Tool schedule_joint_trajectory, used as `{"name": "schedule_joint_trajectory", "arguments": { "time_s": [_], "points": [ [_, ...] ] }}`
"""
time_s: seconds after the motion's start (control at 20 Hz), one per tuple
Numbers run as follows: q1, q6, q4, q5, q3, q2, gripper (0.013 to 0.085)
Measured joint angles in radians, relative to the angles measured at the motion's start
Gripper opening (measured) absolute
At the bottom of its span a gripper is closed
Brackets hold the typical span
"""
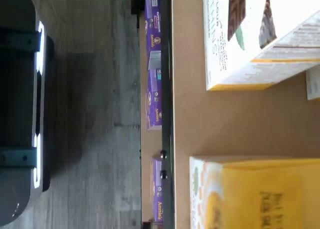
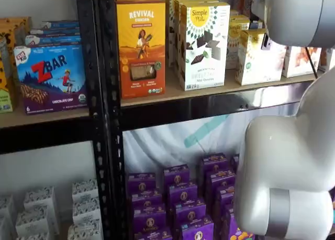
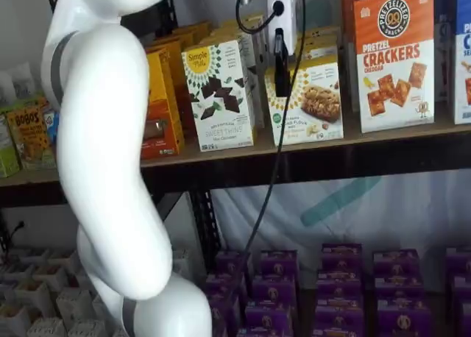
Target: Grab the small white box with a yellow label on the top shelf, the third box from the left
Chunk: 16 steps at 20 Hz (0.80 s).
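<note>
The small white box (image 3: 309,105), cream with a yellow top band, stands on the top shelf (image 3: 331,164) between a taller Simple Mills box and an orange pretzel box. It shows in both shelf views (image 2: 255,59) and, turned on its side, in the wrist view (image 1: 260,194). My gripper (image 3: 282,89) hangs from above just in front of the box's left part. Only one dark finger shows, side-on, with a cable beside it, so I cannot tell whether it is open. The shelf's tan board (image 1: 225,124) lies under the camera.
The Simple Mills box (image 3: 219,94) stands left of the target, and the pretzel crackers box (image 3: 394,57) right of it. An orange Revival box (image 2: 140,46) stands further left. Purple boxes (image 3: 338,285) fill the lower shelf. My white arm (image 3: 110,168) stands before the shelves.
</note>
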Motion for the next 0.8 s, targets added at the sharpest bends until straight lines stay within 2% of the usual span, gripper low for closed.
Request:
{"name": "schedule_joint_trajectory", "arguments": {
  "time_s": [0.05,0.1,0.3,0.35,0.4,0.5,0.75,0.8],
  "points": [
    [0.001,0.001,0.001,-0.006,0.006,-0.005,0.069],
    [0.002,0.002,0.001,-0.011,0.012,-0.009,0.065],
    [0.003,0.004,0.014,-0.027,0.03,-0.021,0.065],
    [0.006,0.006,0.017,-0.034,0.037,-0.025,0.061],
    [0.007,0.007,0.016,-0.038,0.04,-0.027,0.061],
    [0.012,0.01,0.013,-0.048,0.048,-0.032,0.053],
    [0.018,0.014,0.01,-0.06,0.057,-0.037,0.053],
    [0.018,0.014,0.011,-0.059,0.056,-0.035,0.049]
  ]
}}
